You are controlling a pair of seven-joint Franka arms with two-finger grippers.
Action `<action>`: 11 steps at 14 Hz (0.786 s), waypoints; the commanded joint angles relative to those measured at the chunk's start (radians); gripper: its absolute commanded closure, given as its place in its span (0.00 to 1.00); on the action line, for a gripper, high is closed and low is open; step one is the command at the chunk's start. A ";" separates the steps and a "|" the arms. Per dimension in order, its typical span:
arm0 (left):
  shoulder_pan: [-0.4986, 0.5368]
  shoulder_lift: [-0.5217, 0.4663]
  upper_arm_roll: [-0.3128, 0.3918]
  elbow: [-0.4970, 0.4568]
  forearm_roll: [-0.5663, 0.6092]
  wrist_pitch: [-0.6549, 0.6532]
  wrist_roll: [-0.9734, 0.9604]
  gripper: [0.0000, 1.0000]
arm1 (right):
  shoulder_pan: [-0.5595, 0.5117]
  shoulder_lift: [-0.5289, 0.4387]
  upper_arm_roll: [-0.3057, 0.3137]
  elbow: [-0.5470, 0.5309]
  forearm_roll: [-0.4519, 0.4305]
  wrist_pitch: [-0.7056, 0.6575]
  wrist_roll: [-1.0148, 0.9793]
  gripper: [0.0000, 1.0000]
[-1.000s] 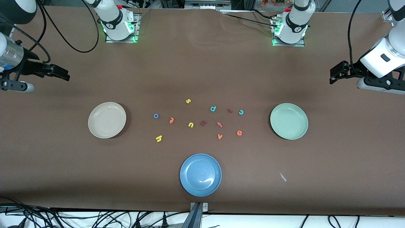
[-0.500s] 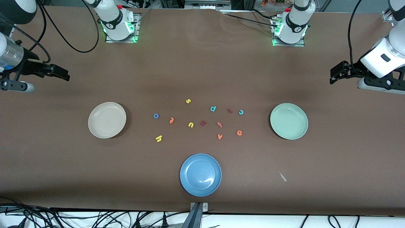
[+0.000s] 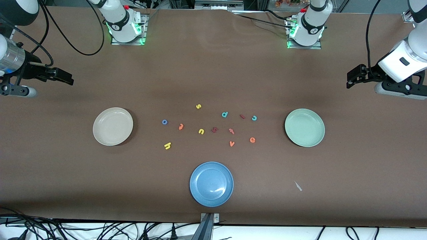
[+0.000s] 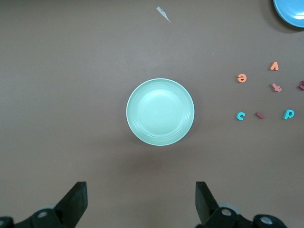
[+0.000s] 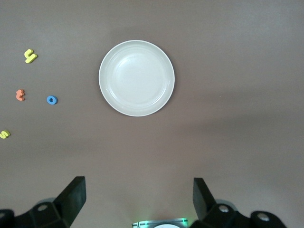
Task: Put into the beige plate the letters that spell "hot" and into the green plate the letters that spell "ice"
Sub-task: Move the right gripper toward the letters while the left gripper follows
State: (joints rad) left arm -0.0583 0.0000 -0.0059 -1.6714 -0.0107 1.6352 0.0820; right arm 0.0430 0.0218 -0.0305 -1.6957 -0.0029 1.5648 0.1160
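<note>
The beige plate [image 3: 112, 126] [image 5: 137, 78] lies empty toward the right arm's end, the green plate [image 3: 304, 127] [image 4: 160, 111] empty toward the left arm's end. Between them lie the yellow h [image 3: 167, 145], blue o [image 3: 164, 122], orange t [image 3: 180, 126], dark red i [image 3: 242, 116], teal c [image 3: 254, 118] and orange e [image 3: 252, 140]. My right gripper [image 3: 63, 77] [image 5: 138, 197] hangs open and empty high over the table's end, past the beige plate. My left gripper [image 3: 353, 76] [image 4: 141, 199] hangs open and empty past the green plate.
A blue plate [image 3: 211, 184] sits nearer the camera than the letters. Among the letters also lie a yellow s [image 3: 198, 106], yellow u [image 3: 201, 131], teal d [image 3: 225, 114], orange v [image 3: 232, 143], a pinkish-red t [image 3: 231, 131] and a dark red letter [image 3: 214, 129]. A paper scrap [image 3: 298, 186] lies nearby.
The left arm has shifted very slightly toward the table's middle. The right arm, the plates and the letters have not moved.
</note>
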 commanded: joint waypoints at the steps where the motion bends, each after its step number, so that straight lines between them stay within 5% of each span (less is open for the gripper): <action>1: -0.020 0.028 -0.003 0.015 -0.008 -0.014 -0.010 0.00 | 0.003 0.038 0.007 0.019 -0.008 -0.035 -0.055 0.00; 6: -0.095 0.103 -0.003 0.015 -0.011 -0.005 -0.057 0.00 | 0.008 0.073 0.011 -0.010 0.067 -0.031 -0.032 0.00; 11: -0.156 0.239 -0.003 0.048 -0.015 0.084 -0.050 0.00 | 0.219 0.145 0.017 -0.172 0.080 0.281 0.314 0.00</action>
State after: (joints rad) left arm -0.1851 0.1744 -0.0157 -1.6670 -0.0108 1.6980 0.0312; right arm 0.1721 0.1647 -0.0147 -1.7902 0.0720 1.7315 0.2787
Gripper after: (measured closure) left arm 0.000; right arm 0.000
